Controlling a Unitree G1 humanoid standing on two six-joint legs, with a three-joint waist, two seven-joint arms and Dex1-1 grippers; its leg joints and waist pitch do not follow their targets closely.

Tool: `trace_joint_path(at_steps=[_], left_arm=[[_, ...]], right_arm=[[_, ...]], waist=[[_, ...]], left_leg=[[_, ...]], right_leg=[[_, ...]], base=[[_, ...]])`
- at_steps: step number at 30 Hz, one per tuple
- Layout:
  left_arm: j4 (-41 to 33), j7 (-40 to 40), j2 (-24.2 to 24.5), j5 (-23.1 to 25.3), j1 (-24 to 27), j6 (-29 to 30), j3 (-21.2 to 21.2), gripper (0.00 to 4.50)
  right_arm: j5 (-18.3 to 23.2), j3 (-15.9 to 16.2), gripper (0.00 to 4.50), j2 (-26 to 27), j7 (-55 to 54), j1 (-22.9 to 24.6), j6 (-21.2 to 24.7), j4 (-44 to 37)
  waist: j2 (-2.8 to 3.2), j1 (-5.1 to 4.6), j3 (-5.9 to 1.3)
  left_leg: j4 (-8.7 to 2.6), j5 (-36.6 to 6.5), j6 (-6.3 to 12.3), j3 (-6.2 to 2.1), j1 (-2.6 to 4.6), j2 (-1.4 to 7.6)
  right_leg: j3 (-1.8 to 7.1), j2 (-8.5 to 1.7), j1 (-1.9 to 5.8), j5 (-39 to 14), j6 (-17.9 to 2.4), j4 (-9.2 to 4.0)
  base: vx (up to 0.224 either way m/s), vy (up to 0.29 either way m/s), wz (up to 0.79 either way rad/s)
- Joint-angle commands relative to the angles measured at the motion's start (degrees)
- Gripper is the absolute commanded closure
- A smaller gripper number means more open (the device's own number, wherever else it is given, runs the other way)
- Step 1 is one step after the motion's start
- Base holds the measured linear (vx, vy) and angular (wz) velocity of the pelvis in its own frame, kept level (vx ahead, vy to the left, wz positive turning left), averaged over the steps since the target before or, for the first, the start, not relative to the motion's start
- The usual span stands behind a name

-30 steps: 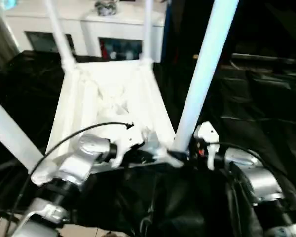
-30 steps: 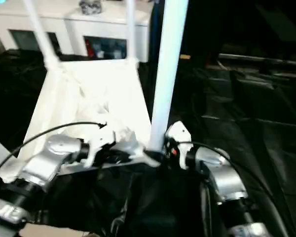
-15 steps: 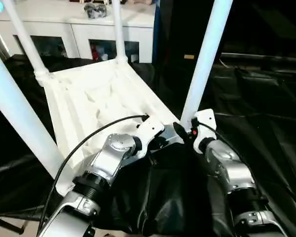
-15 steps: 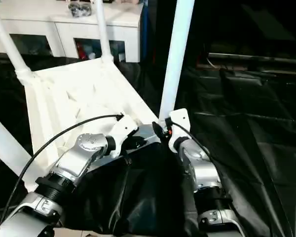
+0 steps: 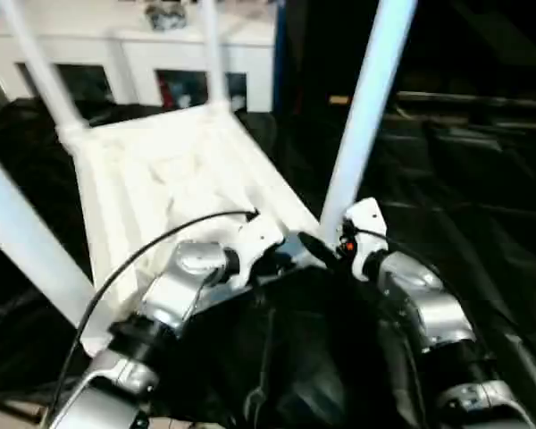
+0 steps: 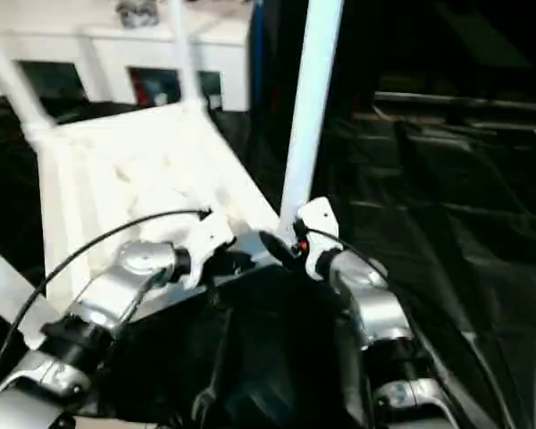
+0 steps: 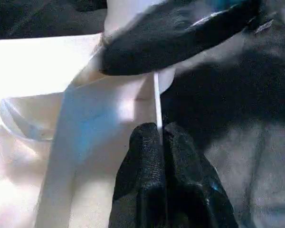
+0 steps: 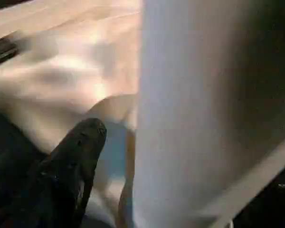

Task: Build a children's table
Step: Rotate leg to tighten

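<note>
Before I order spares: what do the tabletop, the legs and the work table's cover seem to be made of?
Tabletop: likely moulded white plastic, smooth with a slight sheen; raised ribs cross its underside.
Legs: white tubes, smooth and evenly coloured, probably plastic; painted metal cannot be ruled out.
Cover: thin black sheet, wrinkled with shiny creases, looking like plastic film or coated fabric.

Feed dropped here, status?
Left claw shut on tabletop edge. Right claw at near leg, grip unclear. Four legs standing. Nothing in the way.
</note>
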Motion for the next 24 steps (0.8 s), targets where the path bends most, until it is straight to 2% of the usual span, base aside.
trace_joint_path(at_steps=[1,5,9,10,13,15,18,19,24], left_arm=[[-2.76,-4.91,-0.03,-1.95,-0.2,-2.48,-1.2,4.5],[-3.05,-8.54,2.38,-3.05,0.17,-3.4,-1.25,4.5],[-3.29,-11.55,4.31,-3.92,0.51,-3.5,-1.37,4.5],[-3.41,-12.28,4.75,-4.25,0.61,-3.45,-1.42,4.5],[-4.33,-15.25,6.48,-5.04,1.25,-2.89,-1.8,4.5],[-4.29,-15.79,6.82,-5.15,1.34,-3.03,-1.83,4.5],[-4.35,-16.33,7.19,-5.32,1.43,-3.01,-1.89,4.5],[-4.26,-16.65,7.33,-5.42,1.39,-2.97,-1.96,4.5],[-4.31,-17.09,7.62,-5.4,1.46,-2.77,-2.14,4.5]], right_arm=[[1.35,1.67,0.79,-1.18,4.95,0.64,0.63,-2.41],[2.54,2.65,0.79,-4.28,11.19,1.93,1.46,-4.75],[3.55,4.06,0.79,-6.59,15.86,3.02,1.97,-6.72],[3.81,4.47,1.06,-7.09,16.8,3.23,2.01,-7.15],[4.18,6.3,1.25,-8.57,20.14,4.13,2.99,-9.01],[4.22,6.59,1.5,-8.83,20.85,4.34,3.33,-9.49],[3.97,6.88,1.61,-9.03,21.25,4.54,3.28,-9.84],[3.84,6.94,1.82,-9.19,21.52,4.56,3.27,-9.87],[3.94,7.37,2.14,-9.79,21.88,4.62,3.15,-10.08]], waist=[[0.01,0.11,-3.97],[0.05,0.56,-3.93],[0.03,0.99,-3.73],[0.01,1.09,-3.7],[0.01,1.36,-3.65],[0.07,1.41,-3.66],[0.05,1.45,-3.66],[0.02,1.44,-3.67],[-0.08,1.44,-3.72]], left_leg=[[-4.15,-10.0,3.97,-1.59,0.97,3.48],[-4.13,-8.84,4.64,-1.49,0.95,3.59],[-4.29,-11.29,3.27,-1.47,1.15,3.71],[-4.3,-11.63,3.02,-1.45,1.16,3.67],[-4.45,-12.15,2.47,-1.49,1.18,3.75],[-4.48,-12.05,2.32,-1.51,1.17,3.75],[-4.48,-12.38,1.82,-1.5,1.3,3.74],[-4.46,-12.36,1.77,-1.49,1.25,3.71],[-4.39,-11.28,2.16,-1.49,1.07,3.65]], right_leg=[[2.66,-3.95,2.59,-10.53,-13.79,-3.13],[2.72,-4.0,2.6,-8.5,-14.64,-2.78],[2.78,-4.14,2.52,-12.56,-14.04,-3.16],[2.81,-4.13,2.48,-13.23,-13.69,-3.22],[2.81,-4.08,2.43,-14.34,-13.24,-3.27],[2.78,-4.05,2.38,-14.19,-13.21,-3.21],[2.86,-4.13,2.29,-14.36,-13.26,-3.27],[2.86,-4.13,2.31,-14.25,-13.29,-3.24],[2.85,-4.14,2.47,-13.38,-13.29,-3.13]], base=[[0.0,0.0,0.0],[0.0,0.0,0.0],[0.0,0.0,0.0],[0.0,0.0,0.0],[0.0,0.0,0.0],[0.0,0.0,0.0],[0.0,0.0,0.0],[0.0,0.0,0.0],[0.0,0.0,0.0]])
